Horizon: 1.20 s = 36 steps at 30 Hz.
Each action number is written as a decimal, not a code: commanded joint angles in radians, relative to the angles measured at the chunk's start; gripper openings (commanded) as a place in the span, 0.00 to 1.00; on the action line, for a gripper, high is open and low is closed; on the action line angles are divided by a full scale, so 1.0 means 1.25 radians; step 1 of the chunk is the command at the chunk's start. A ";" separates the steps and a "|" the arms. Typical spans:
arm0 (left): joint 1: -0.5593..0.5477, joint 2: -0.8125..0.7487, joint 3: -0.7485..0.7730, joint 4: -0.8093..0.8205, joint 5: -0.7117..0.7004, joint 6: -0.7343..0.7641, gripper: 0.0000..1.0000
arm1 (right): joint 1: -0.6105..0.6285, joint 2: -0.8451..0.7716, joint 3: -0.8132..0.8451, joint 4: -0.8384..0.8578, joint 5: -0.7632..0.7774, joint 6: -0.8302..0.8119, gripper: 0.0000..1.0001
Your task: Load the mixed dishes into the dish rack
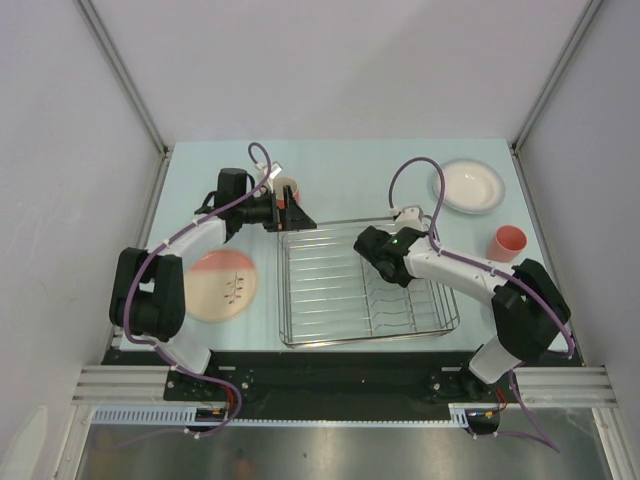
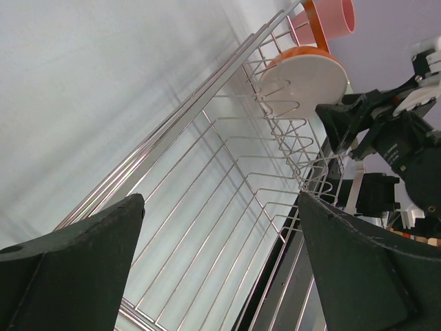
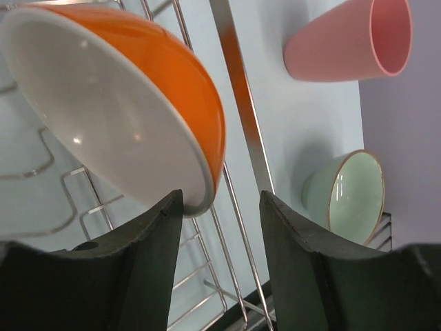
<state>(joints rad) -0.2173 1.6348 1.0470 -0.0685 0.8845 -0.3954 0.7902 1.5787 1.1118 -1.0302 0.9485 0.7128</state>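
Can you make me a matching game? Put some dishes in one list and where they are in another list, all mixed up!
Dishes:
1. pink plate
2. white plate
3. orange-and-white bowl
4. pink cup

Places:
A. inside the rack
B. on the table, left of the rack
C. at the far right corner of the table
D. on the table, right of the rack, nearer than the far corner

Pairs: 1-B, 2-C, 3-A, 4-D
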 commanded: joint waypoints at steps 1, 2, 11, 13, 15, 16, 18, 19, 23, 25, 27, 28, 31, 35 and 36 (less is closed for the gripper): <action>0.008 0.009 -0.007 0.027 -0.006 -0.003 1.00 | 0.035 -0.047 -0.024 -0.090 0.009 0.117 0.53; 0.008 0.010 -0.008 0.028 -0.007 -0.006 1.00 | 0.043 -0.053 -0.024 -0.101 0.009 0.132 0.53; 0.007 0.010 -0.013 0.045 -0.007 -0.022 1.00 | 0.083 -0.062 0.010 -0.177 0.008 0.193 0.57; 0.007 0.013 -0.013 0.052 -0.006 -0.028 1.00 | 0.082 -0.064 0.043 -0.202 0.015 0.200 0.68; 0.007 0.020 -0.003 0.074 -0.003 -0.036 0.99 | 0.078 -0.073 0.091 -0.242 0.030 0.220 0.79; 0.006 0.022 0.003 0.074 0.000 -0.037 1.00 | 0.076 -0.077 0.109 -0.262 0.038 0.231 0.81; 0.004 0.035 0.026 0.073 0.005 -0.035 1.00 | 0.064 -0.104 0.163 -0.342 0.061 0.306 0.86; 0.004 0.036 0.034 0.073 0.005 -0.033 1.00 | 0.036 -0.114 0.177 -0.385 0.082 0.355 0.88; 0.004 0.056 0.064 0.063 0.005 -0.026 1.00 | -0.192 -0.284 0.113 -0.366 -0.048 0.443 1.00; 0.004 0.058 0.068 0.061 0.008 -0.025 1.00 | -0.292 -0.419 0.033 -0.310 -0.120 0.392 1.00; 0.004 0.054 0.066 0.061 0.013 -0.020 1.00 | -0.440 -0.497 -0.017 -0.229 -0.178 0.320 1.00; 0.004 0.052 0.068 0.061 0.015 -0.020 1.00 | -0.484 -0.562 -0.035 -0.206 -0.229 0.289 1.00; 0.004 0.040 0.074 0.061 0.023 -0.019 1.00 | -0.683 -0.603 -0.061 -0.160 -0.315 0.182 1.00; 0.004 0.051 0.099 0.035 0.028 -0.008 1.00 | -0.814 -0.559 -0.082 -0.158 -0.394 0.128 1.00; 0.004 0.056 0.102 0.028 0.029 -0.004 1.00 | -0.827 -0.550 -0.112 -0.158 -0.409 0.130 1.00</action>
<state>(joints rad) -0.2176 1.6966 1.1046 -0.0269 0.9134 -0.4416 -0.1810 0.8230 1.0370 -1.2667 0.5968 0.9611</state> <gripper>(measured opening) 0.995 0.995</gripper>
